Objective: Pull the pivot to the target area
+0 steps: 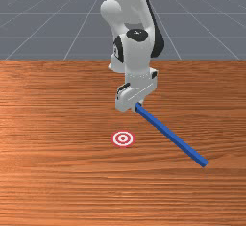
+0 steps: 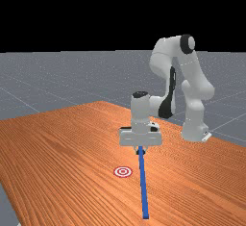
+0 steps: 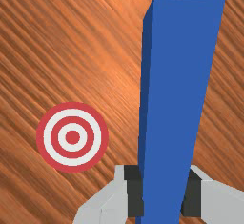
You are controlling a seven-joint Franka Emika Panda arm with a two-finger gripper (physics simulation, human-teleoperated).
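Note:
In the front view my gripper is low over the table, at the upper left end of the blue bar. The bar slants from there toward the front view's lower right. The red and white target lies below and slightly left of the gripper. In the far view the gripper has the blue bar at its fingers, with the target to the bar's left. Dark pads touch both sides of the blue bar in the wrist view, so the gripper is shut on it. The target lies beside the bar, apart from it.
The orange-brown wooden table extends around the bar and target. Its far edge passes behind the hand in the front view. The arm's base stands at the far view's right.

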